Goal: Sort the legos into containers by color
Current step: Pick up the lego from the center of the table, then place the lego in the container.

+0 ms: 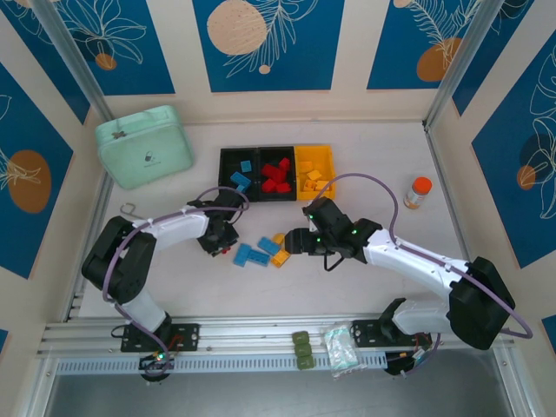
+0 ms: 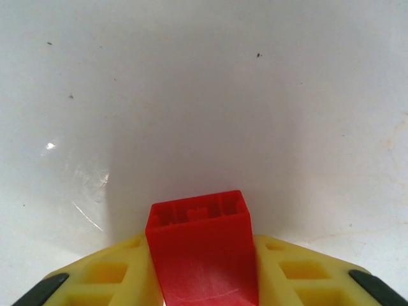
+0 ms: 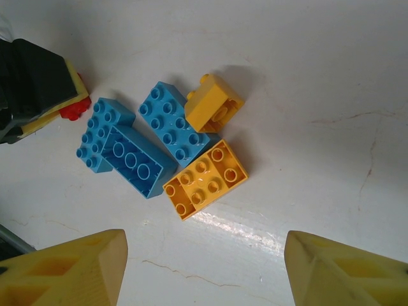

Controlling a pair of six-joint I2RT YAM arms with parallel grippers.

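left: we have our left gripper (image 1: 221, 243) clamped on a red brick (image 2: 203, 248) at the tabletop, meant for the middle black bin (image 1: 276, 150) holding reds | right: our right gripper (image 3: 204, 242) hangs with jaws apart over the loose blue bricks (image 3: 131, 156) and orange bricks (image 3: 205, 180), ready to pick

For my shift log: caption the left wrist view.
Left gripper clamped on a red lego, white table beyond.

Noted: the left arm (image 1: 165, 230) is folded at the elbow, forearm reaching toward the bench centre. The left gripper (image 1: 217, 242) points down, its fingers (image 2: 108, 274) pressed against both sides of a red lego (image 2: 203, 248) (contact confirmed at the wrist). The right arm (image 1: 417, 261) reaches in from the near right corner. The right gripper (image 1: 294, 241) has its jaws standing apart.
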